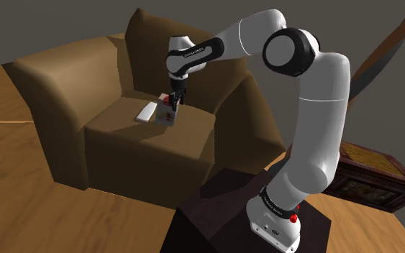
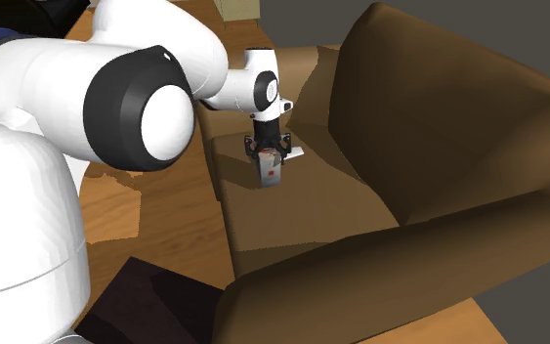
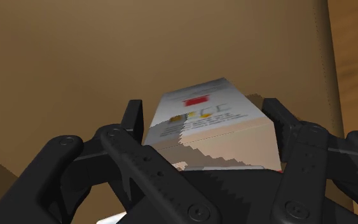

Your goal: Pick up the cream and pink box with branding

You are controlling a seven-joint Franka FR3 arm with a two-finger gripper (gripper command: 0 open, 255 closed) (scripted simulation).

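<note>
The black gripper [image 1: 173, 103] reaches down over the seat of a brown armchair [image 1: 60, 90]; its fingers [image 3: 136, 121] stand open on both sides of the cream box [image 3: 203, 118], a red mark and small print on its face; the box stands at the seat cushion, just beside a flat white object [image 1: 147, 111]; it is not lifted.
</note>
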